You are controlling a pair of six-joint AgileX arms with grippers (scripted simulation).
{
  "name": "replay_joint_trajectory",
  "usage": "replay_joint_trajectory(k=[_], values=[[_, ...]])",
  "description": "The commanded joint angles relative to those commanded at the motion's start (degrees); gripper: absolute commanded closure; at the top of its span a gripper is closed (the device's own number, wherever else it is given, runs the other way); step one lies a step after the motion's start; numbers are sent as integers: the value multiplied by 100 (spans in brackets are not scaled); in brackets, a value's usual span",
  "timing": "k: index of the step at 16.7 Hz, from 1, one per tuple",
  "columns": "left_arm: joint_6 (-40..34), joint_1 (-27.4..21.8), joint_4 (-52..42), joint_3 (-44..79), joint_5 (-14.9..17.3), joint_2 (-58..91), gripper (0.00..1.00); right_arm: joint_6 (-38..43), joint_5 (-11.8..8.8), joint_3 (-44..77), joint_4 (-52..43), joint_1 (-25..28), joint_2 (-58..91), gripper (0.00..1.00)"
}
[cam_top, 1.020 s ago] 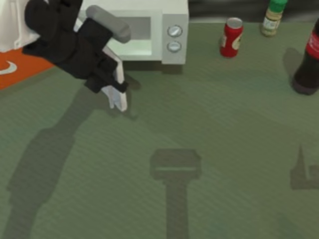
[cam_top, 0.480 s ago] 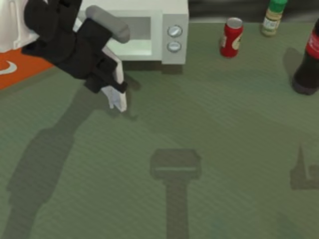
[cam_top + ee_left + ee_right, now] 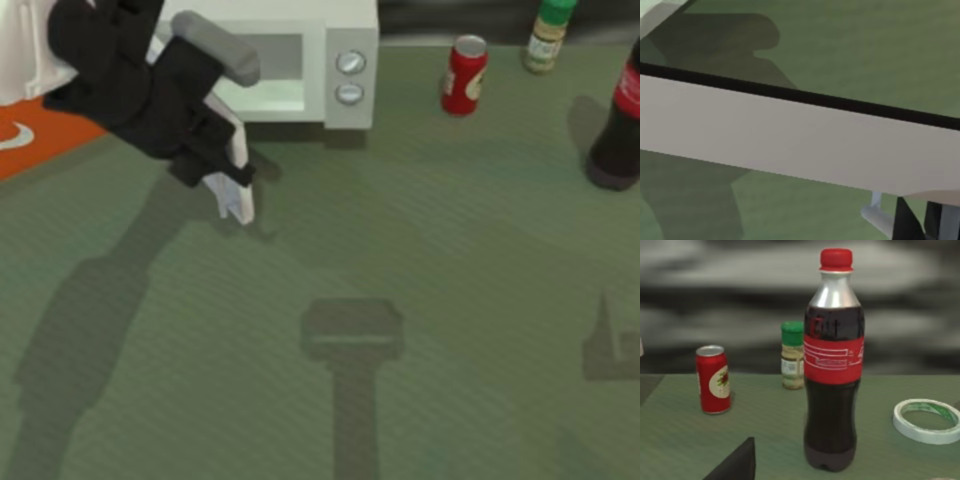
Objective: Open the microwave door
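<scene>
- The left gripper point(image 3: 222, 165) sits at the free edge of the microwave door point(image 3: 240, 190), toward 10 o'clock on the table point(image 3: 450, 300); I cannot tell whether it is clamped on the door or loose
- Over the last second almost nothing has shifted: arm and door lie where they were, bar a slight creep
- I judge that the swing has not yet run out; the door stands out from the front toward 6 o'clock, edge-on to the top view, with the pale cavity bare behind it, so the task looks all but done
- In the left wrist view the door point(image 3: 790, 145) fills the frame as a broad pale band with a dark edge
- The microwave point(image 3: 345, 25) stands at 12 o'clock of the gripper, against the far edge
- Counted: one microwave, one door, two knobs point(image 3: 350, 62), one orange box point(image 3: 30, 140) at 9 o'clock
- Toward 2 o'clock: one red can point(image 3: 464, 75), one green-capped jar point(image 3: 548, 38), one cola bottle point(image 3: 620, 120)
- One tape roll point(image 3: 926, 421) beside that bottle
- The right arm is outside the top view, its camera facing the bottle
</scene>
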Motion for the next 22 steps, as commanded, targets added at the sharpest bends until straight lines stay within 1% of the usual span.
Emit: replay_joint_trajectory(k=[5,13,22], values=[[69,13,-18,-17,64,4,100,0,0,0,0,0,0,0],[1088,425,-291,-150,530,-136,100,0,0,0,0,0,0,0],[1120,440,-292,-148,549,-152,100,0,0,0,0,0,0,0]])
